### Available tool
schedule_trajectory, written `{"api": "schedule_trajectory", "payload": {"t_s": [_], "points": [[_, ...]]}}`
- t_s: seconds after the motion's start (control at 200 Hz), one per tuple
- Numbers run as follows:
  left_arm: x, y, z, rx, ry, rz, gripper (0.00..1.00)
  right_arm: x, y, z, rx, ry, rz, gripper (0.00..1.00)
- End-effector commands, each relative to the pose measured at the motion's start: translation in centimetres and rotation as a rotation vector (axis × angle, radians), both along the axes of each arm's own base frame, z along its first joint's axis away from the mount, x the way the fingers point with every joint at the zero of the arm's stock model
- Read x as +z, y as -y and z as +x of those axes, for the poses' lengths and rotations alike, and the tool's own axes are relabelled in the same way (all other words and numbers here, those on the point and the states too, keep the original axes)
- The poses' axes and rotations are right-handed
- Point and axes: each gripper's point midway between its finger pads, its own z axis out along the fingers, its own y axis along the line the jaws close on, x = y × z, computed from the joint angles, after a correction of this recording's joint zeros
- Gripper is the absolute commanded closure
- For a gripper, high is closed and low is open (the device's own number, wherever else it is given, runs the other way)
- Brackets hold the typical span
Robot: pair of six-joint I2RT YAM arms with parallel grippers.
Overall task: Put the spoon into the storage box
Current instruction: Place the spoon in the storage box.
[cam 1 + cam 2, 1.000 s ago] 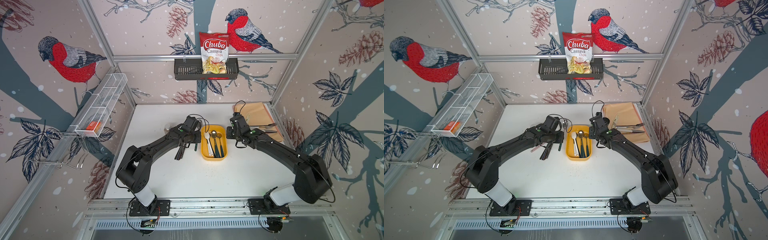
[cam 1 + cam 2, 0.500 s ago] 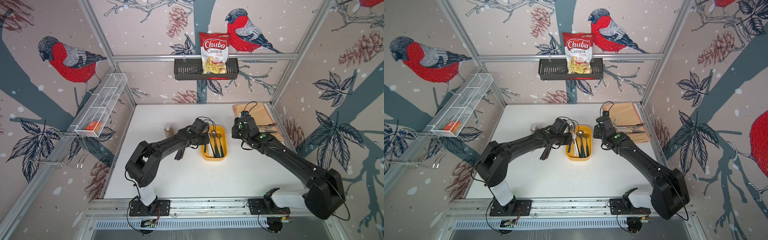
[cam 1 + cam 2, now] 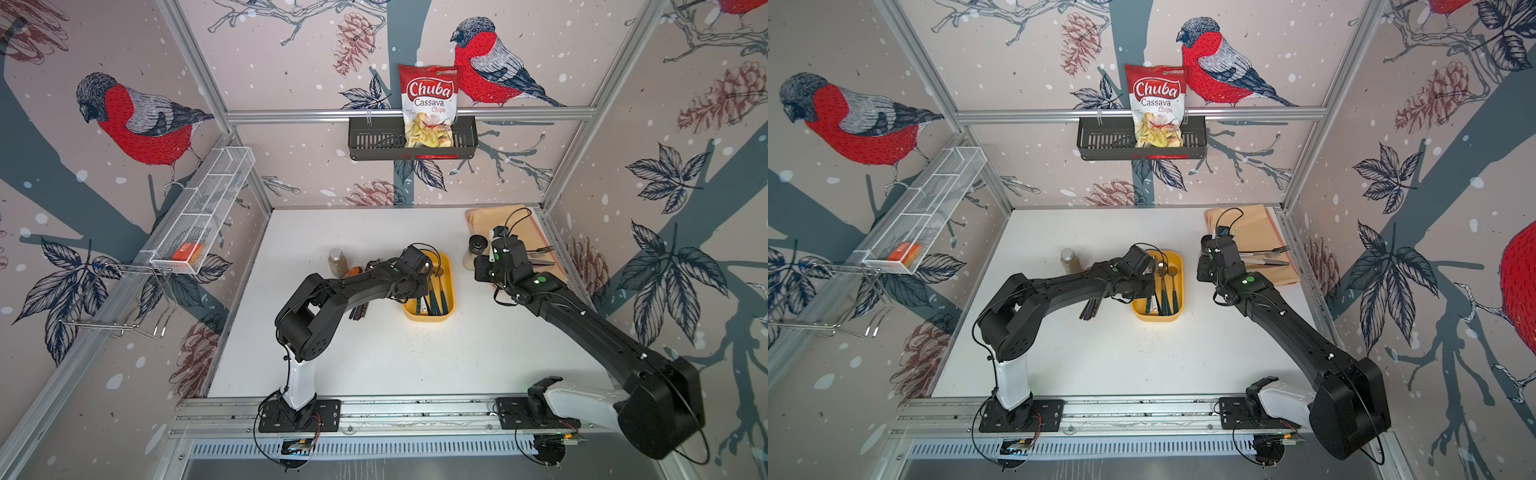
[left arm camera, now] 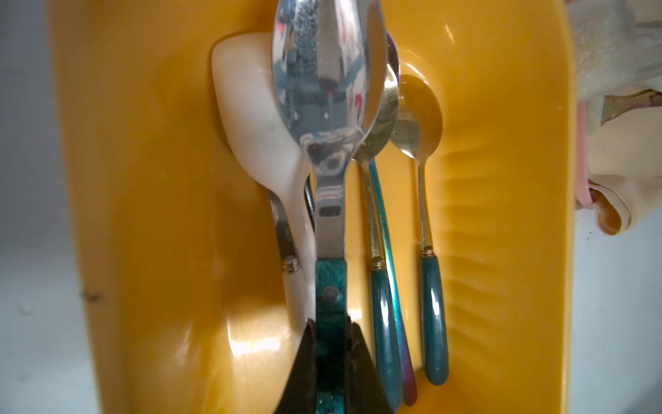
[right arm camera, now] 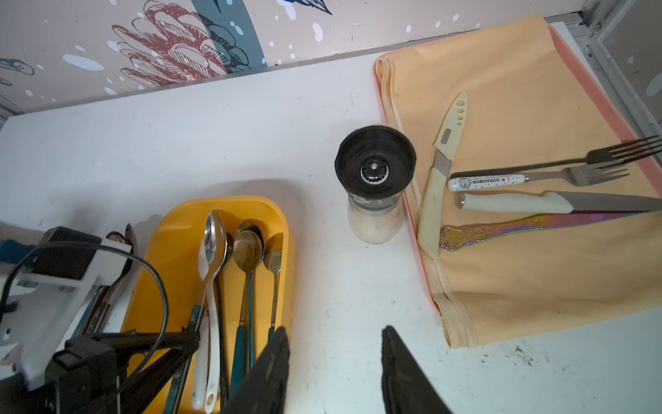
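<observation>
Bullfinch-and-pinecone wallpaper (image 3: 137, 124), aluminium frame rails (image 3: 291, 113), white tabletop (image 3: 395, 357).

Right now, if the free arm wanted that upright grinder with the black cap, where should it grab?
Probably round the grinder, on its narrower clear body under the flared black cap. Come in level from the bare table on the robot's side: it stands upright, the cloth close beside it.
</observation>
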Motion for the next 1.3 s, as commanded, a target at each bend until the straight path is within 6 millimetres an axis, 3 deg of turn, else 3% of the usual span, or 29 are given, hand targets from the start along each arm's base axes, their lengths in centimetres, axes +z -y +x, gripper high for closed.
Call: {"api": "schedule_trajectory", "payload": {"t_s": [0.0,0.16,0.34,0.63,0.735,0.76,0.916,1.006,1.166,1.296], "points": [[0.0,0.2,0.6,0.023,0.016,0.002,1.00,0.2,-0.2,0.0,0.022,0.012,0.018,0.56],[-0.6,0.2,0.6,0.022,0.004,0.014,1.00,-0.2,-0.2,0.0,0.028,0.001,0.019,0.56],[-0.3,0.4,0.6,-0.001,0.014,0.031,0.85,-0.5,-0.3,0.0,0.030,-0.005,0.020,0.56],[2.8,1.0,0.6,-0.085,0.095,0.034,0.63,-0.8,-0.6,0.7,0.028,-0.011,0.011,0.55],[4.8,0.8,0.6,-0.107,0.133,0.036,0.61,-0.2,-0.7,1.0,0.028,0.002,0.019,0.55],[5.5,0.6,0.7,-0.107,0.152,0.045,0.61,-0.9,-0.8,1.3,0.027,-0.015,0.011,0.55],[10.2,-1.7,1.1,-0.127,0.285,0.117,0.60,-0.7,-1.5,2.0,0.037,-0.010,0.019,0.55],[11.7,-3.8,1.2,-0.128,0.328,0.169,0.59,-0.8,-2.2,2.3,0.052,-0.016,0.020,0.55],[11.3,-8.1,2.0,-0.101,0.305,0.190,0.56,-1.0,-4.1,2.9,0.082,-0.019,0.022,0.55],[9.0,-10.3,2.2,-0.114,0.271,0.240,0.56,-1.2,-5.3,3.2,0.095,-0.025,0.010,0.55]]}}
